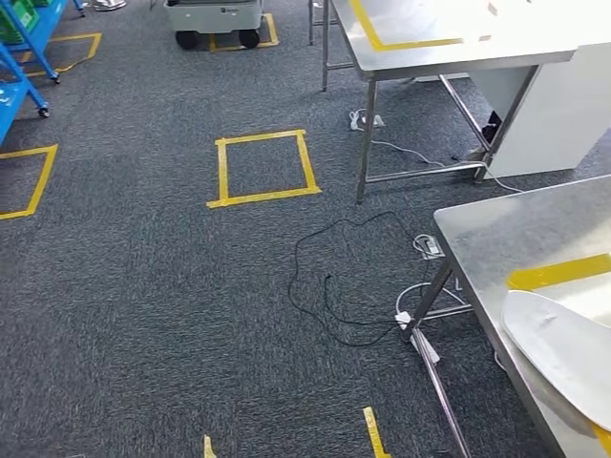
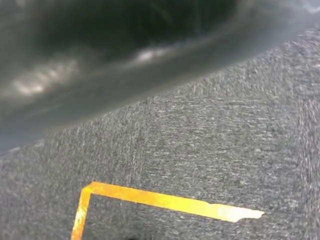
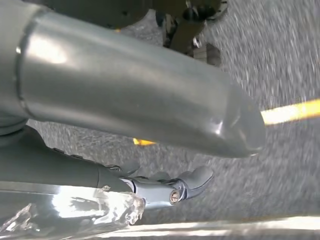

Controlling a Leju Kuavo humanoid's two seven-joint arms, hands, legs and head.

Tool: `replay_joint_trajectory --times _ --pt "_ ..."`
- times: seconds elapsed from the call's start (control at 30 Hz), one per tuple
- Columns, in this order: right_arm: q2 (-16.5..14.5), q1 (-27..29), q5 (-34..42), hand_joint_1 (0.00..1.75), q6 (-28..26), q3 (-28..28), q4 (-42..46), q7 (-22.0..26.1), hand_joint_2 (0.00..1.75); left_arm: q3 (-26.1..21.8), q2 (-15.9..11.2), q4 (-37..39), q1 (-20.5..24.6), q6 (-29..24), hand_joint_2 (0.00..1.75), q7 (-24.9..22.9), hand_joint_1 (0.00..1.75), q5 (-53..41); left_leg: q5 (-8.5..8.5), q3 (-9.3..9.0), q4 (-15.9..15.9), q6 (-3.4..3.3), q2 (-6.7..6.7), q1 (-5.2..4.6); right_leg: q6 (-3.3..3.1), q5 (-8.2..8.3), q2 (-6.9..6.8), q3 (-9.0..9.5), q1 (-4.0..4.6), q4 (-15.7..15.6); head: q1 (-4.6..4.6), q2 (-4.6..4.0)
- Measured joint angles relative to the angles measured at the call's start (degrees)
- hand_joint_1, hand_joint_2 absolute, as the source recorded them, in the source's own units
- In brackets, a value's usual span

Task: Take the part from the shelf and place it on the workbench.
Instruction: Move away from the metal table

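Note:
The part point(image 1: 562, 353) is a long, flat, white piece with a rounded end. In the head view it lies on the steel workbench point(image 1: 497, 234), close to a yellow tape strip point(image 1: 558, 272). In the right wrist view a finger of my right hand runs across as a broad shiny bar. My right hand point(image 3: 162, 187) is empty, with dark fingers point(image 3: 196, 177) stretched out. A bright metal surface point(image 3: 226, 227) lies just beyond the hand.
A second steel table point(image 1: 432, 48) stands further back, with a white cabinet point(image 1: 555, 114) behind it. Black cables point(image 1: 339, 277) and a power strip point(image 1: 429, 246) lie on the carpet by the workbench leg. Yellow tape square point(image 1: 263, 169), blue shelf cart point(image 1: 22, 57), grey wheeled cart point(image 1: 216, 19).

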State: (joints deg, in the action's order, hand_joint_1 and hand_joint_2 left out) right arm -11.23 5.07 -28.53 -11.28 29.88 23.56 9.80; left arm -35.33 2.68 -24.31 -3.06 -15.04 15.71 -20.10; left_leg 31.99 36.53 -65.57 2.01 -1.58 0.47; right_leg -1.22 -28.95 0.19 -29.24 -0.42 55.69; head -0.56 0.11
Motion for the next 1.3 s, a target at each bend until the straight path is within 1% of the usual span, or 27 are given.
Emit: replay_joint_trajectory --times 0.07,0.1,0.13,0.17,0.23,0.3,0.37,0.4,0.43,0.5,0.53,0.57,0.6,0.63,0.67,0.73,0.8,0.87,0.9,0.97,1.03,1.07,1.1,1.13,1.17,1.23,1.3 --pt "0.0 0.1 0.0 0.0 0.0 0.1 -0.1 0.0 0.0 0.0 0.0 0.1 0.2 0.0 0.0 0.0 0.0 0.0 2.53 3.33 -6.8 0.44 0.95 0.24 -0.17 -0.18 -1.84 0.02 0.18 0.0 -0.01 0.0" --pt "0.0 0.0 0.0 0.0 0.0 0.1 -0.1 0.0 0.0 -0.1 0.1 0.3 0.1 0.0 0.0 0.0 0.0 0.0 2.12 3.59 -7.4 0.58 1.12 0.37 -0.16 -0.27 -2.63 0.06 0.23 0.0 -0.02 0.0" --pt "0.0 0.0 0.0 0.0 0.0 0.1 -0.1 0.0 0.0 -0.2 0.1 0.4 0.0 0.0 0.0 0.0 0.0 0.0 0.63 2.58 -5.6 0.66 1.35 0.45 -0.08 -0.38 -3.35 0.17 0.25 0.0 -0.02 0.0" --pt "0.0 0.0 0.0 0.0 0.0 0.1 -0.1 0.0 0.0 -0.4 0.1 0.6 0.0 0.0 0.0 -0.1 0.0 0.0 -1.45 0.52 -1.8 0.65 1.96 0.5 0.06 -0.52 -4.01 0.36 0.26 0.1 -0.03 0.0" --pt "0.0 0.0 0.0 0.0 0.1 0.1 -0.1 0.0 0.0 -0.7 0.2 1.1 0.2 0.0 0.0 -0.1 0.0 0.0 -4.26 -3.77 6.1 0.41 4.45 0.3 0.5 -0.9 -5.12 0.75 0.45 0.2 -0.05 0.0" --pt "0.0 0.0 0.0 0.0 0.1 0.1 -0.1 0.0 0.0 -0.9 0.4 1.4 0.4 -0.1 0.0 -0.1 0.0 0.0 -4.6 -5.4 9.1 0.19 6.21 0.03 0.79 -1.13 -5.59 0.9 0.68 0.3 -0.08 0.0" --pt "0.0 0.0 0.0 0.0 0.1 0.2 -0.1 0.0 0.0 -0.9 0.4 1.4 0.4 -0.1 0.0 -0.1 0.0 0.0 -4.6 -5.43 9.1 0.11 6.15 -0.04 0.83 -1.2 -5.61 0.87 0.76 0.3 -0.1 0.0" --pt "0.0 -0.1 0.0 0.0 0.2 0.2 -0.1 0.0 0.0 -1.0 0.6 1.7 0.3 -0.1 0.0 -0.1 0.0 0.0 -4.67 -5.37 9.1 -0.34 5.45 -0.1 1.12 -1.3 -6.09 1.09 0.74 0.3 -0.05 0.0" --pt "0.0 -0.1 -0.1 0.0 0.4 0.2 -0.1 -0.1 0.0 -1.3 0.9 2.0 0.4 -0.1 0.0 0.0 0.0 -0.4 -4.86 -5.37 9.3 -1.04 4.41 -0.05 1.58 -2.5 -5.15 0.57 0.6 1.8 0.11 0.0" --pt "0.0 0.1 -0.3 0.0 0.9 0.3 0.0 -0.6 0.0 -1.8 1.8 2.8 0.5 0.1 0.0 0.2 0.0 -1.4 -5.23 -5.28 9.6 -2.48 1.84 0.02 2.51 -6.52 -2.63 -2.34 0.27 8.6 0.47 0.0" --pt "0.0 0.3 -0.4 0.0 1.1 0.4 0.0 -0.9 0.0 -2.0 2.2 3.0 0.6 0.3 0.0 0.3 0.0 -2.0 -5.35 -5.29 9.7 -2.77 0.96 0.09 2.69 -8.87 -0.82 -4.79 0.15 13.5 0.59 0.0" --pt "0.0 0.4 -0.5 0.0 1.2 0.5 0.1 -1.1 0.0 -2.0 2.5 3.1 0.7 0.4 0.0 0.3 0.0 -2.4 -5.35 -5.27 9.7 -2.81 0.24 0.04 2.69 -9.89 -0.42 -6.68 0.15 16.9 0.59 0.0" --pt "0.0 0.6 -0.6 0.0 1.3 0.6 0.2 -1.2 0.0 -2.1 2.8 3.2 0.7 0.4 0.0 0.4 0.0 -2.9 -5.35 -5.29 9.7 -2.81 -0.48 0.01 2.64 -9.75 -0.27 -7.74 0.15 18.4 0.59 0.0" --pt "0.0 0.7 -0.8 0.0 1.5 0.7 0.3 -1.4 0.0 -2.1 3.1 3.5 0.7 0.4 0.0 0.3 0.0 -3.6 -5.34 -5.36 9.6 -2.79 -1.23 0.0 2.58 -8.45 -0.19 -7.76 0.13 17.6 0.59 0.0" --pt "0.0 0.8 -1.1 0.0 1.6 0.8 0.5 -1.6 0.0 -2.1 3.5 3.7 0.8 0.1 0.0 0.3 0.0 -4.6 -5.3 -5.48 9.6 -2.74 -1.99 0.01 2.51 -6.13 0.11 -6.66 0.06 14.6 0.59 0.0" --pt "0.0 0.8 -1.6 0.0 1.8 1.0 0.8 -1.8 0.0 -1.8 4.3 4.3 1.0 -1.0 0.0 0.0 0.0 -7.0 -5.15 -5.58 9.4 -2.43 -3.43 -0.03 2.46 -1.86 2.5 -3.1 -0.33 6.1 0.61 0.0" --pt "-0.1 0.8 -2.1 0.0 1.9 1.2 1.0 -1.9 0.0 -0.8 5.0 4.9 1.4 -2.2 0.0 -0.2 0.0 -10.6 -5.13 -5.27 9.2 -1.86 -4.69 -0.1 2.32 -0.56 4.39 -1.06 -0.57 1.7 0.62 0.0" --pt "-0.1 0.7 -2.5 0.0 2.0 1.2 1.0 -1.6 0.0 1.3 5.5 5.8 1.6 -2.8 0.0 0.0 0.0 -15.1 -5.38 -4.85 9.2 -1.14 -5.85 0.07 1.78 -0.6 3.67 -0.75 -0.44 1.4 0.62 0.0" --pt "-0.1 0.6 -2.7 0.0 2.1 1.3 1.0 -1.4 0.0 2.5 5.7 6.4 1.7 -3.0 0.0 0.0 0.0 -16.9 -5.21 -4.65 9.0 -0.86 -5.52 0.13 1.42 -0.46 3.06 -0.62 -0.42 1.3 0.61 0.0" --pt "-0.1 0.4 -2.8 0.0 2.1 1.5 1.0 -0.7 0.0 4.4 5.9 7.5 2.2 -3.4 0.0 -0.6 0.0 -18.4 -3.1 -3.18 5.9 -0.44 -2.75 0.04 0.73 -0.24 1.65 -0.54 -0.46 1.1 0.34 0.0" --pt "-0.1 0.4 -2.8 0.0 2.0 1.7 0.9 -0.2 0.0 5.6 6.1 8.3 2.8 -3.5 0.0 -1.3 0.0 -18.6 0.85 0.35 -1.7 -0.19 0.3 0.02 0.3 -0.34 -0.03 -0.54 -0.22 1.1 0.09 0.0" --pt "-0.1 0.5 -2.9 0.0 2.0 1.8 0.8 -0.1 0.0 5.9 6.1 8.5 2.9 -3.5 0.0 -1.5 0.0 -18.5 2.25 2.05 -5.2 -0.12 0.79 0.07 0.19 -0.42 -0.86 -0.53 -0.08 1.1 0.08 0.0" --pt "0.0 0.6 -2.9 0.0 2.0 1.9 0.8 0.0 0.0 6.1 6.1 8.7 2.9 -3.4 0.0 -1.6 0.0 -18.4 2.66 3.03 -7.4 -0.11 1.01 0.09 0.1 -0.5 -1.64 -0.51 0.04 1.1 0.08 0.0" --pt "0.0 0.7 -3.0 0.0 2.0 2.0 0.8 0.1 0.0 6.3 6.0 8.8 2.7 -3.3 0.0 -1.7 0.0 -18.3 1.87 2.88 -7.2 -0.19 1.12 0.08 0.07 -0.58 -2.25 -0.45 0.13 1.1 0.07 0.0" --pt "0.0 0.7 -3.2 0.0 2.1 2.1 0.8 0.1 0.0 6.4 6.0 8.8 2.5 -3.3 0.0 -1.8 0.0 -18.2 0.18 1.68 -4.9 -0.37 1.3 0.04 0.09 -0.67 -2.81 -0.32 0.22 1.1 0.06 0.0" --pt "0.0 0.7 -3.4 0.0 2.3 2.2 0.8 0.0 0.0 6.6 5.8 8.9 2.4 -3.2 0.0 -1.8 0.0 -18.2 -3.49 -2.36 2.7 -1.05 2.94 -0.37 0.31 -0.99 -3.81 0.02 0.46 1.1 0.06 0.0" --pt "0.0 0.7 -3.6 0.0 2.6 2.4 0.8 -0.1 0.0 6.8 5.8 8.9 2.6 -3.2 0.0 -1.8 0.0 -18.2 -4.77 -4.87 7.8 -1.7 4.61 -0.91 0.75 -1.39 -4.79 0.25 0.73 1.3 0.1 0.0"
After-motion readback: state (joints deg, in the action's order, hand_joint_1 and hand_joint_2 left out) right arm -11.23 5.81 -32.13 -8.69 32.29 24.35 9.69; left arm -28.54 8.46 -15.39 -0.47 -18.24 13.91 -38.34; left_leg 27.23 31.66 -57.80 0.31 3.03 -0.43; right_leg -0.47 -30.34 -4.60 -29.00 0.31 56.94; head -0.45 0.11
